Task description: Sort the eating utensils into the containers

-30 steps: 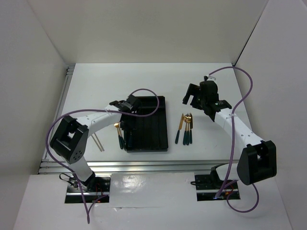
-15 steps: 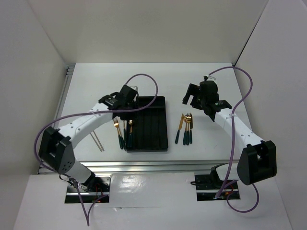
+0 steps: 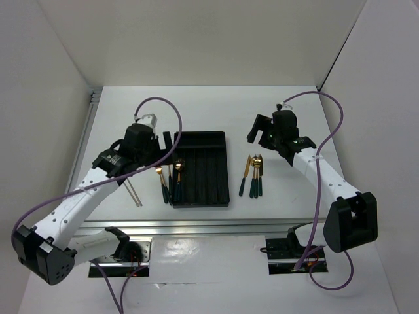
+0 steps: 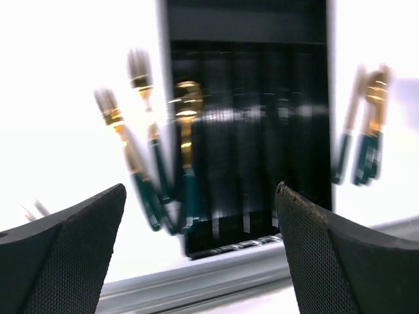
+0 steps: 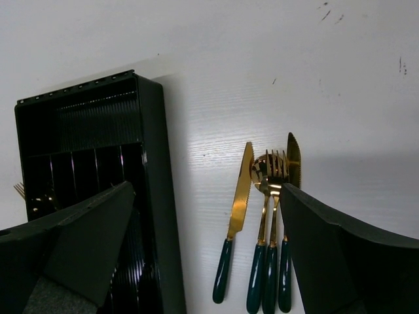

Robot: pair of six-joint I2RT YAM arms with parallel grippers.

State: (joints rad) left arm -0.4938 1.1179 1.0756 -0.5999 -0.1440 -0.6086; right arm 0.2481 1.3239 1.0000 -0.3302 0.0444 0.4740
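Note:
The black tray (image 3: pixel 209 170) lies mid-table with its long compartments running front to back. One gold spoon (image 3: pixel 178 175) with a green handle lies in its leftmost compartment. Two forks (image 3: pixel 162 183) and pale chopsticks (image 3: pixel 134 193) lie on the table left of the tray. Several more utensils (image 3: pixel 254 175) lie right of it. My left gripper (image 3: pixel 167 144) hangs open and empty by the tray's far left corner. Its view is blurred, showing the tray (image 4: pixel 275 131), spoon (image 4: pixel 186 144) and forks (image 4: pixel 134 144). My right gripper (image 3: pixel 260 135) hangs open above a knife (image 5: pixel 237 209) and the rest of that group (image 5: pixel 272 216).
An aluminium rail (image 3: pixel 196 226) runs along the table's near edge, close to the tray's front end. White walls enclose the table on the left, back and right. The tray wall (image 5: pixel 157 196) sits left of the right-hand utensils.
My left gripper has opened and drawn back up and left from the tray, leaving the spoon in the leftmost compartment. The right arm has hardly moved.

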